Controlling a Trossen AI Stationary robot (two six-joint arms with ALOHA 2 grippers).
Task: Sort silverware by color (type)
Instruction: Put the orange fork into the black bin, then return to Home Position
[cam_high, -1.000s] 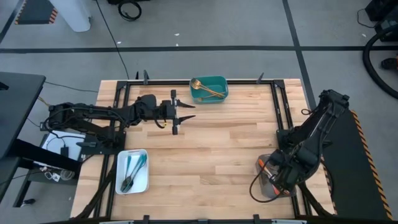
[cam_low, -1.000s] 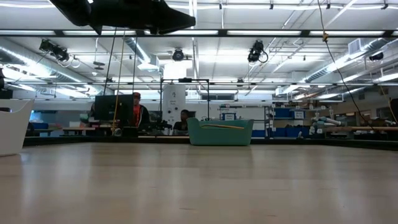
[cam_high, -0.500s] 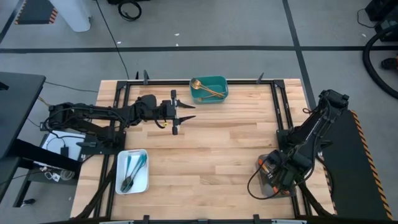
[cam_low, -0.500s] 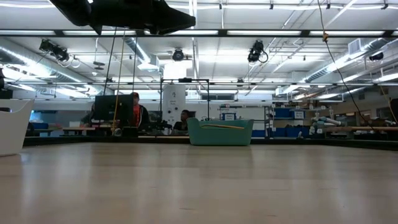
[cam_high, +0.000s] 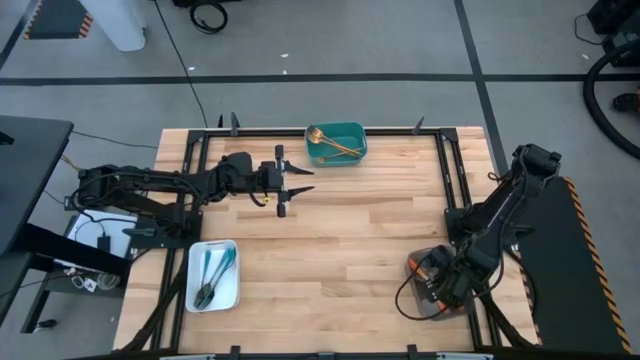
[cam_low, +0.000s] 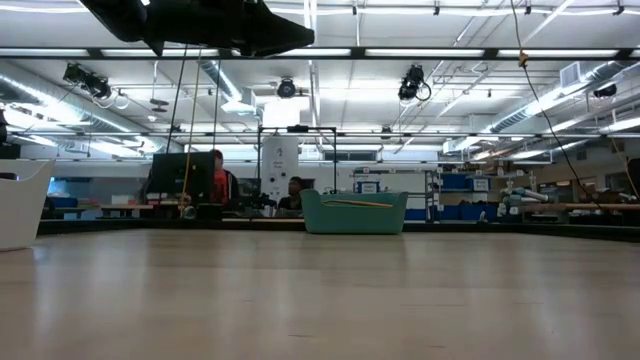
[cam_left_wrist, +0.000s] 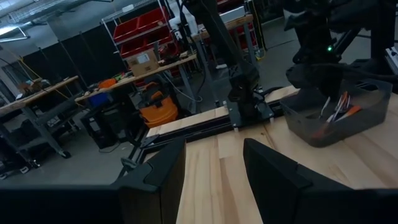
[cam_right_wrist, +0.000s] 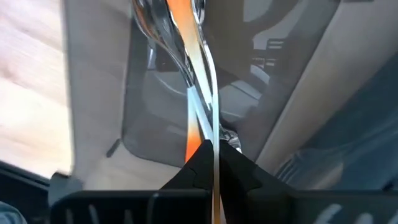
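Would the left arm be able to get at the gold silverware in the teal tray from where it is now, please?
Probably yes. The left claw hangs open above bare table just short of the teal tray, and nothing stands between them. The gold silverware lies uncovered in it, while the right claw is busy in the grey tray.

Right arm's wrist end shifts over the grey tray (cam_high: 422, 300) at the near right corner: compared with a second ago it sits slightly further toward the table's left and near edge, covering more of the tray. The cable loop (cam_high: 402, 297) beside the tray moves with it, bulging a bit further left. Right gripper (cam_right_wrist: 211, 149) is pinched on an orange-handled piece (cam_right_wrist: 193, 74) inside that tray; the jaws stand the same as before. In the low view, the person in red (cam_low: 219, 175) behind the monitors moves slightly left.
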